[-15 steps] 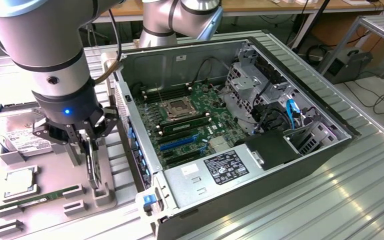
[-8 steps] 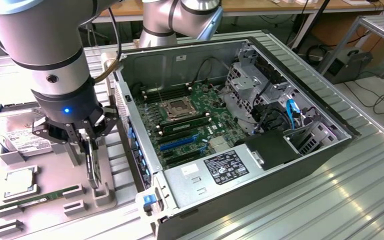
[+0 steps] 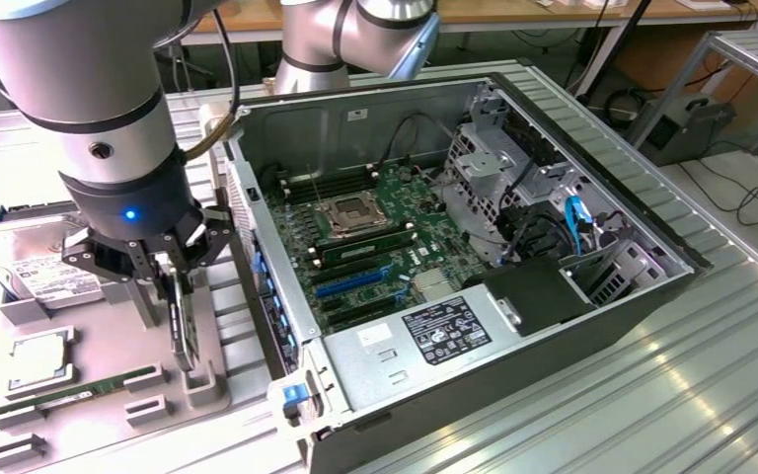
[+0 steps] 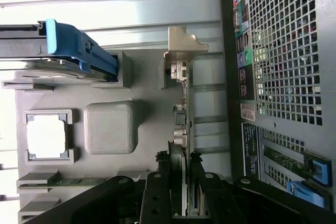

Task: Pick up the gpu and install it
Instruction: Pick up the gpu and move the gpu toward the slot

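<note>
Grip state: the claw was half closed, fingers pressed on both flat faces of the gpu, so I judged it held. The gpu hung upright from the claw above the grey parts tray, just beside the open computer case. Its upright pose left both faces free for the fingers. It looked lifted, not seated in the tray. The motherboard lay face up in the case, slots open from above. The hard drive and memory stick sat in their own tray holders.
</note>
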Controlling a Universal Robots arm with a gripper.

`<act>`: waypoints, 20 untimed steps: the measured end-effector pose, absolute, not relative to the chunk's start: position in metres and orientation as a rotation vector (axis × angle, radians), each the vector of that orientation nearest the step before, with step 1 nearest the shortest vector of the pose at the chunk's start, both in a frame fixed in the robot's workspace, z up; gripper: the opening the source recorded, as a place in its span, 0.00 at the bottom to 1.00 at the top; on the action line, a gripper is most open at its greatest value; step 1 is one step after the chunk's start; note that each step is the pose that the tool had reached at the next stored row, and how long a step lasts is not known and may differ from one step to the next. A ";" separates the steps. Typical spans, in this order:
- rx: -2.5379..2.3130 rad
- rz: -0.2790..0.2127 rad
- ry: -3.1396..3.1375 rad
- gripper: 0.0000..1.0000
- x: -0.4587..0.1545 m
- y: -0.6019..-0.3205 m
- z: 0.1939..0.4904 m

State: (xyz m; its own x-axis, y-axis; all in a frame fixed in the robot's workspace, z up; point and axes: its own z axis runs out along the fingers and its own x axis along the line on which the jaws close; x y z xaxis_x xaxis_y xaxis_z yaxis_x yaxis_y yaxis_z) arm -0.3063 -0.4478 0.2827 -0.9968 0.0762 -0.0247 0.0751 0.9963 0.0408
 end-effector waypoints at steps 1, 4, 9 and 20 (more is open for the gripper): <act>0.118 0.062 3.113 0.26 -0.306 -0.448 0.283; 0.118 0.062 3.112 0.26 -0.306 -0.448 0.284; 0.118 0.062 3.113 0.26 -0.306 -0.448 0.286; 0.118 0.062 3.113 0.26 -0.306 -0.448 0.291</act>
State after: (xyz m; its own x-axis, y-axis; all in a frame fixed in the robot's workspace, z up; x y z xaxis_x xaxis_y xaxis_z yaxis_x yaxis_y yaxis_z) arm -0.3063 -0.4478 0.2906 -0.9968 0.0762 -0.0247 0.0751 0.9963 0.0407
